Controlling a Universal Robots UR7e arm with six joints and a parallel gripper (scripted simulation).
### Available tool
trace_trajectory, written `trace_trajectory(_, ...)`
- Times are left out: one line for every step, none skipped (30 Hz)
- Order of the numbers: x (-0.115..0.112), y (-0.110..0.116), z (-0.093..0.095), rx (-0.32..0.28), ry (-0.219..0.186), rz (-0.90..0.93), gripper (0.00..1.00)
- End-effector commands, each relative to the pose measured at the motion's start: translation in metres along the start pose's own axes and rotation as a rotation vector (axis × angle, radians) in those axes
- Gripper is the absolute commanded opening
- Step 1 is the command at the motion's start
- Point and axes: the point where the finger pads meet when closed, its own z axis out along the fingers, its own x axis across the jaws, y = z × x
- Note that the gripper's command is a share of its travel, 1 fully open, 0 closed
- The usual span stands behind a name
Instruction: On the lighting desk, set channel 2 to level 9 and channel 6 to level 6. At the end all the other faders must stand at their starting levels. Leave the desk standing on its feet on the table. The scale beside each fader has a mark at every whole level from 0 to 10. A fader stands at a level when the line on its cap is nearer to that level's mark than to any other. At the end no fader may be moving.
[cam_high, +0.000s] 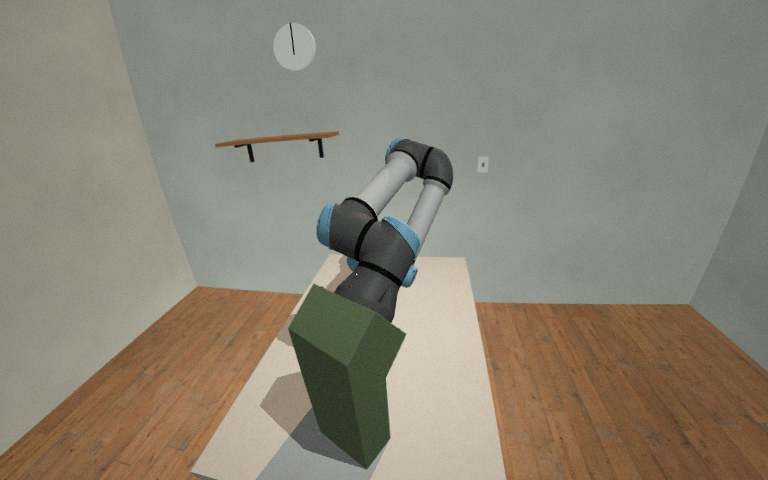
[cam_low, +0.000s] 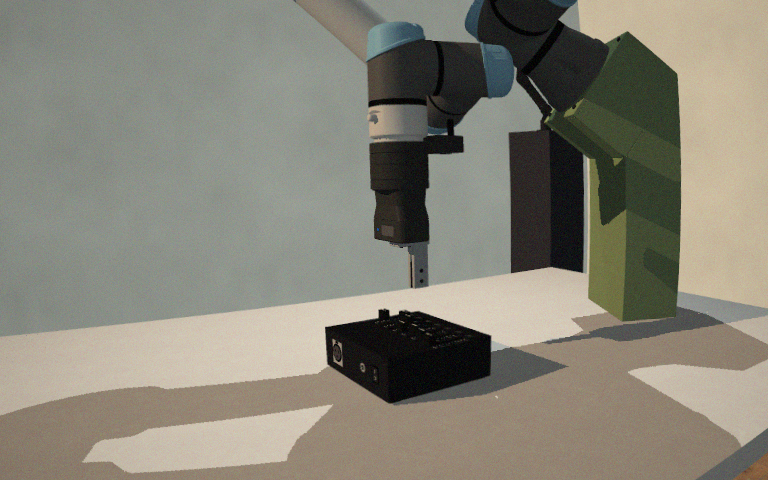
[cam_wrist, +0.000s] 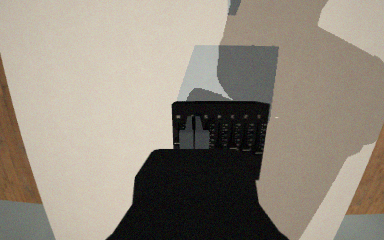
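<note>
The black lighting desk (cam_low: 407, 353) stands flat on the white table, with its row of fader caps on top; two caps near its far left end stand up highest (cam_low: 384, 313). In the wrist view the desk (cam_wrist: 220, 126) lies ahead, several faders side by side. My gripper (cam_low: 417, 283) hangs straight down, fingers shut together and empty, some way above the desk's far left end. In the wrist view the shut fingers (cam_wrist: 194, 134) cover the second channel from the left. The desk is hidden in the top view.
A tall green block (cam_low: 634, 186) leans at the table's right end and fills the middle of the top view (cam_high: 348, 367). A dark box (cam_low: 546, 200) stands behind it. The table edge and wood floor show at both sides in the wrist view.
</note>
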Motion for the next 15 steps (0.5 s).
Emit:
trace_trajectory(0.0,0.0003,0.0004,-0.001,0.0,0.0,0.0)
trace_trajectory(0.0,0.0003,0.0007,-0.001,0.0,0.0,0.0)
trace_trajectory(0.0,0.0003,0.0011,-0.001,0.0,0.0,0.0)
trace_trajectory(-0.0001,0.0003,0.0014,0.0,0.0,0.0,0.0)
trace_trajectory(-0.0001,0.0003,0.0019,0.0,0.0,0.0,0.0)
trace_trajectory(-0.0001,0.0003,0.0023,0.0,0.001,0.0,0.0)
trace_trajectory(-0.0001,0.0002,0.0028,0.0,0.001,0.0,0.0)
trace_trajectory(-0.0002,0.0002,0.0034,0.0,0.001,0.0,0.0)
trace_trajectory(-0.0002,0.0002,0.0039,0.0,0.001,0.0,0.0)
trace_trajectory(-0.0002,0.0002,0.0045,0.0,0.001,0.0,0.0)
trace_trajectory(-0.0002,0.0002,0.0045,0.0,0.001,0.0,0.0)
trace_trajectory(-0.0002,0.0002,0.0045,0.0,0.001,0.0,0.0)
trace_trajectory(-0.0002,0.0002,0.005,0.0,0.001,0.0,0.0)
trace_trajectory(-0.0003,0.0002,0.0056,0.0,0.001,0.0,0.0)
trace_trajectory(-0.0003,0.0002,0.0063,0.0,0.001,0.0,0.0)
